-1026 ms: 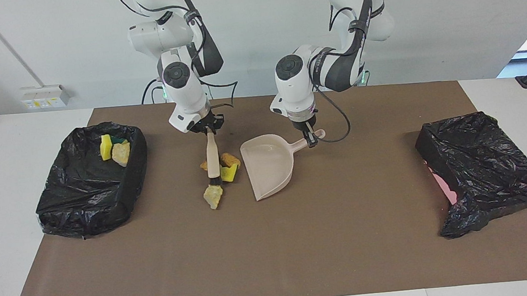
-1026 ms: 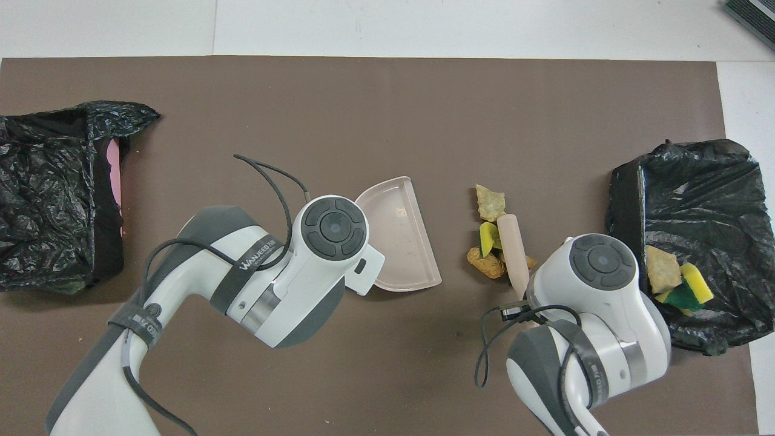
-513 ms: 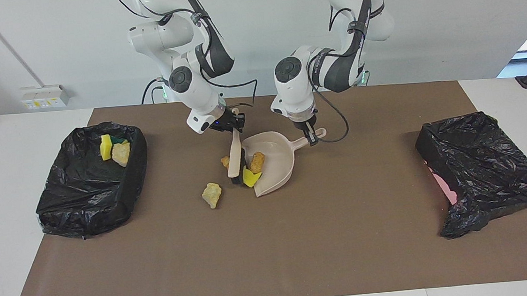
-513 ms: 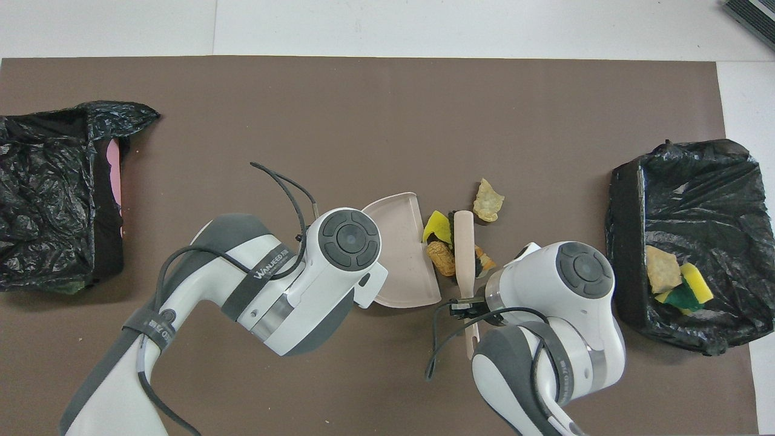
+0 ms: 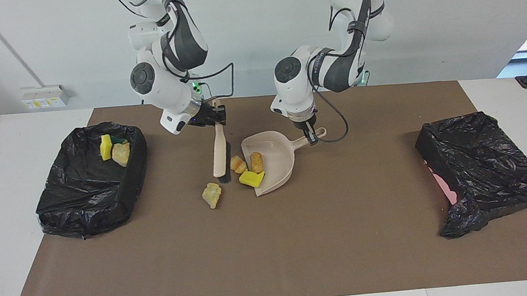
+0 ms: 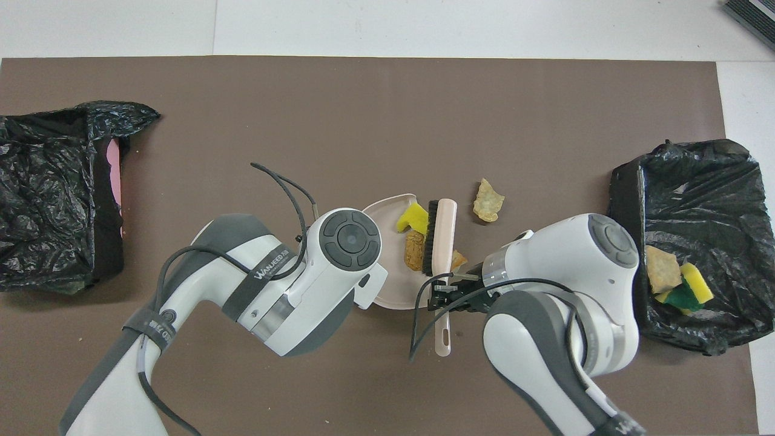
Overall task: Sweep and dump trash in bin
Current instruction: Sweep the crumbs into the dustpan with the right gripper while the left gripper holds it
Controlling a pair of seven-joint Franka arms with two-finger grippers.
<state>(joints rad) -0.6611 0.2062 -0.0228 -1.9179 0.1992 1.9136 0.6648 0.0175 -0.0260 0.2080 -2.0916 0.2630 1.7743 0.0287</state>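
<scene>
My right gripper [image 5: 217,118] [image 6: 441,298] is shut on the handle of the beige hand brush [image 5: 219,152] [image 6: 442,233], whose bristles face the dustpan's mouth. The beige dustpan [image 5: 274,153] [image 6: 387,295] lies on the mat, with my left gripper [image 5: 310,138] shut on its handle; in the overhead view the arm hides that gripper. Of the trash, an orange chunk [image 5: 256,161] [image 6: 415,258] lies in the pan. A yellow chunk [image 5: 252,178] [image 6: 413,218] and an orange-tan one [image 5: 237,164] [image 6: 458,259] sit at its lip. A pale yellow chunk [image 5: 212,195] [image 6: 487,208] lies apart on the mat.
A bin lined with a black bag [image 5: 79,195] [image 6: 702,188] stands at the right arm's end of the table, with several sponge chunks [image 5: 114,149] [image 6: 672,278] inside. Another black bag over a pink box [image 5: 481,168] [image 6: 48,194] lies at the left arm's end. A brown mat [image 5: 271,251] covers the table.
The right gripper swept the brush toward the dustpan, pushing three chunks into and against its mouth. The pale yellow chunk stayed behind. The dustpan shifted slightly.
</scene>
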